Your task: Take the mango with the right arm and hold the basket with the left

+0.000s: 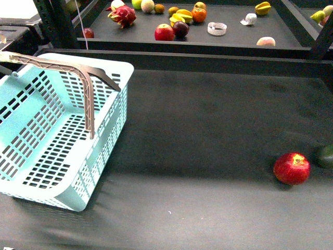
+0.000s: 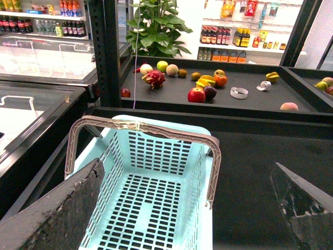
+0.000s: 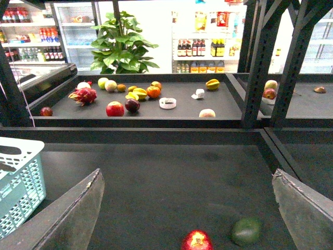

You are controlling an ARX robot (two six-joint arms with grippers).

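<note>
The pale turquoise basket (image 1: 106,120) stands at the near table's left, its grey-brown handle (image 1: 57,65) raised. In the left wrist view my left gripper (image 2: 184,208) hangs open above the basket (image 2: 156,151); one of its fingers (image 2: 62,213) is over the basket's side, the other over bare table. My right gripper (image 3: 187,216) is open above the dark table, nothing between its fingers (image 3: 307,208). The basket's corner (image 3: 21,182) shows off to its side. The mango is at the near table's right. Neither arm shows in the front view.
A red apple (image 1: 292,168) (image 3: 196,240) and the dark green mango (image 1: 327,155) (image 3: 246,230) lie at the near table's right. A raised back shelf (image 1: 234,39) holds several assorted fruits. Black frame posts (image 3: 260,62) rise around it.
</note>
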